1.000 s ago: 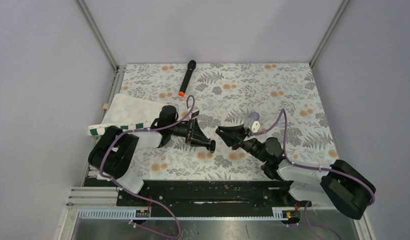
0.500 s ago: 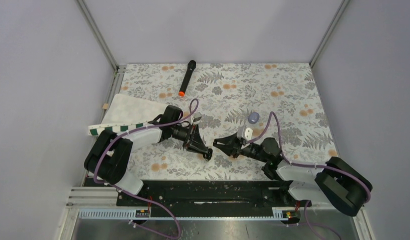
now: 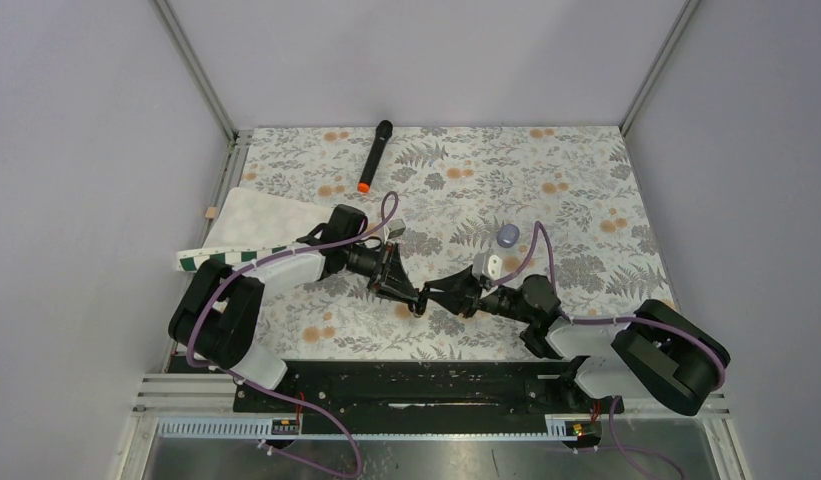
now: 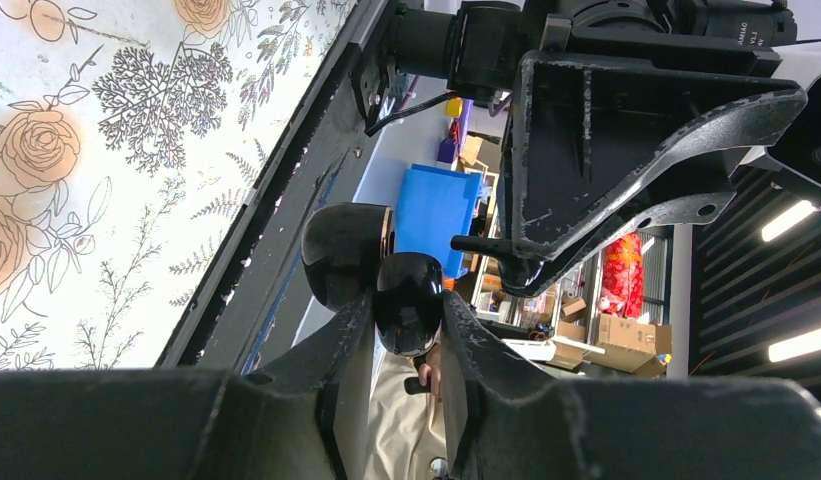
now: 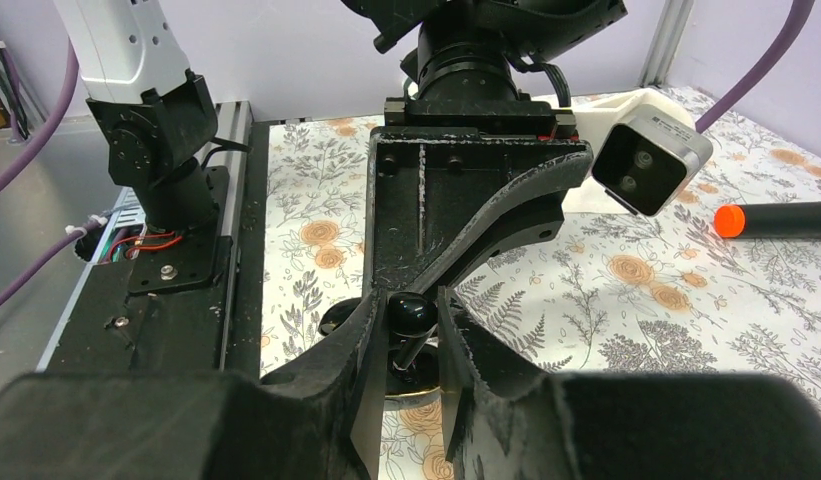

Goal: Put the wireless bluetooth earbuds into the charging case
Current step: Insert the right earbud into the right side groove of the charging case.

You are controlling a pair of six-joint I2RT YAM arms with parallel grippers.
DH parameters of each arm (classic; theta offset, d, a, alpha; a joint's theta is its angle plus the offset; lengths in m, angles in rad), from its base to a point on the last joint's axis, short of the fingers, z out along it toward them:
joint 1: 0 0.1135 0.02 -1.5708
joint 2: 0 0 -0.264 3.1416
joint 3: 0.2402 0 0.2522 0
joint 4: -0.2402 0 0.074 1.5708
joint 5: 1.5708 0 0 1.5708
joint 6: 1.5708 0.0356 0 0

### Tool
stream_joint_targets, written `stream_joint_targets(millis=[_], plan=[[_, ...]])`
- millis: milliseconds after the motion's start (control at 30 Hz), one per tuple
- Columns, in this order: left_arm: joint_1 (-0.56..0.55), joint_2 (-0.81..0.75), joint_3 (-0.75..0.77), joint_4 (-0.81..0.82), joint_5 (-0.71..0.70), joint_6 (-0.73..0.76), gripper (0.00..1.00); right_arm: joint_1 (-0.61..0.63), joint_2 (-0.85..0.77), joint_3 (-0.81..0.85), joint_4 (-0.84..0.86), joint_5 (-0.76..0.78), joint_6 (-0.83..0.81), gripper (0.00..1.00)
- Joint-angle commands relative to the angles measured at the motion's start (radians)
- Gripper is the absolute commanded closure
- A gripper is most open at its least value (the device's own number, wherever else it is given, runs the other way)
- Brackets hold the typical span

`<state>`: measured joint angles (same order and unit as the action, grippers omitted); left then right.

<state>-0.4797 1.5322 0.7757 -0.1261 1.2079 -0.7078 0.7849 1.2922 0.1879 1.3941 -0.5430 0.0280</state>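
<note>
My left gripper point(image 3: 416, 300) is shut on the charging case point(image 4: 408, 292), a glossy black pebble held above the table with its lid point(image 4: 344, 250) swung open. My right gripper point(image 3: 435, 296) meets it tip to tip and is shut on one black earbud point(image 5: 410, 312). The earbud's stem points down at the open case point(image 5: 416, 375) just beneath it. In the right wrist view the left gripper's fingers point(image 5: 456, 225) reach in from above. The other earbud is not visible; I cannot tell if it sits in the case.
A black microphone with an orange end point(image 3: 374, 156) lies at the back. A white board with a green checked edge point(image 3: 248, 232) lies at the left. A small grey-blue object point(image 3: 507, 236) sits behind the right arm. The black base rail point(image 3: 426, 385) runs along the near edge.
My right gripper has moved left and toward the near edge with the earbud, up to the case. My left gripper shifted slightly nearer. The grey-blue object, partly hidden before, now shows fully.
</note>
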Motion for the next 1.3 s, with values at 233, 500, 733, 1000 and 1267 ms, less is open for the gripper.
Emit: stream_joint_targets(millis=[233, 500, 733, 1000, 1267], plan=[[-0.006, -0.021, -0.018, 0.265, 0.061, -0.200, 1.00, -0.003, 0.061, 0.056, 0.104, 0.001, 0.000, 1.00], [-0.008, -0.028, -0.099, 0.529, 0.090, -0.425, 1.00, -0.004, 0.007, 0.034, 0.103, 0.053, -0.038, 1.00], [-0.007, -0.041, -0.167, 0.869, 0.101, -0.709, 1.00, -0.004, -0.073, -0.002, 0.103, 0.081, -0.072, 1.00], [-0.015, 0.054, -0.239, 1.522, 0.089, -1.196, 1.00, -0.004, -0.130, -0.016, 0.103, 0.083, -0.069, 1.00], [-0.030, 0.052, -0.227, 1.559, 0.075, -1.211, 1.00, -0.006, -0.136, 0.000, 0.103, 0.072, -0.057, 1.00]])
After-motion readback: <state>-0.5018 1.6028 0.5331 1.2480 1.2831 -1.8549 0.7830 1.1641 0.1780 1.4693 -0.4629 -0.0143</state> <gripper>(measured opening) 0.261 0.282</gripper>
